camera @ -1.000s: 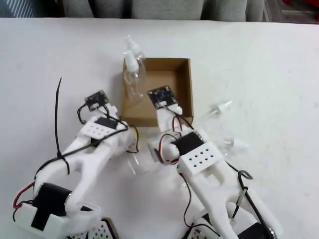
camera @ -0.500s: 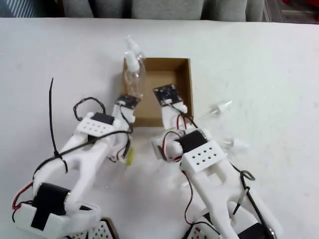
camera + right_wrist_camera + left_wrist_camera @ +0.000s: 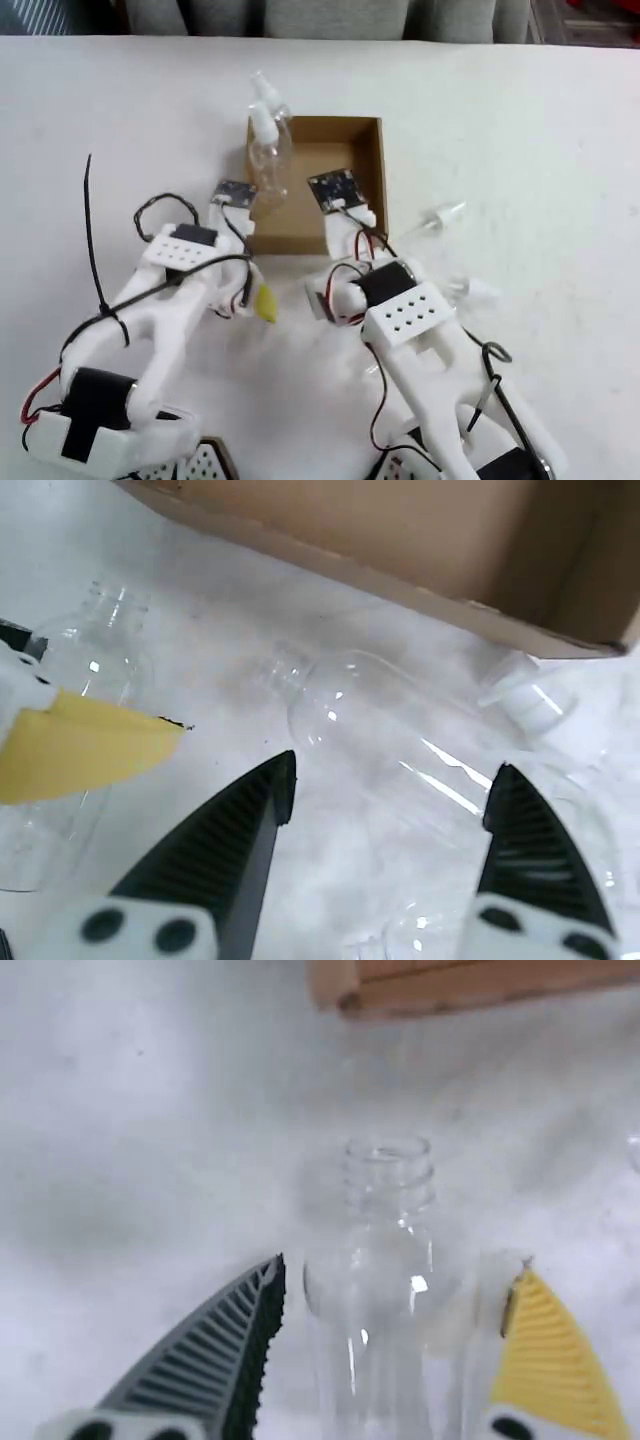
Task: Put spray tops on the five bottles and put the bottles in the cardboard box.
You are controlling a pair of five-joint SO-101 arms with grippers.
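Observation:
My left gripper (image 3: 400, 1270) stands open around a clear bottle (image 3: 385, 1250) that has no top, its grey finger (image 3: 230, 1360) on one side and its yellow finger (image 3: 545, 1360) on the other. In the high view the yellow finger (image 3: 265, 300) shows just in front of the cardboard box (image 3: 365, 180). My right gripper (image 3: 395, 768) is open over a second clear uncapped bottle (image 3: 400, 740) that lies on the table by the box wall (image 3: 400, 540). Two bottles with spray tops (image 3: 268, 135) lie at the box's left wall.
Two loose spray tops (image 3: 440, 215) (image 3: 478, 290) lie on the white table right of the box. Another white top (image 3: 530, 700) lies near the box corner. Both arms crowd the space in front of the box, and the left gripper's yellow finger (image 3: 80, 750) sits close to the right gripper.
The left arm's wrist has swung right toward the box and then back a little. The right arm has shifted slightly right.

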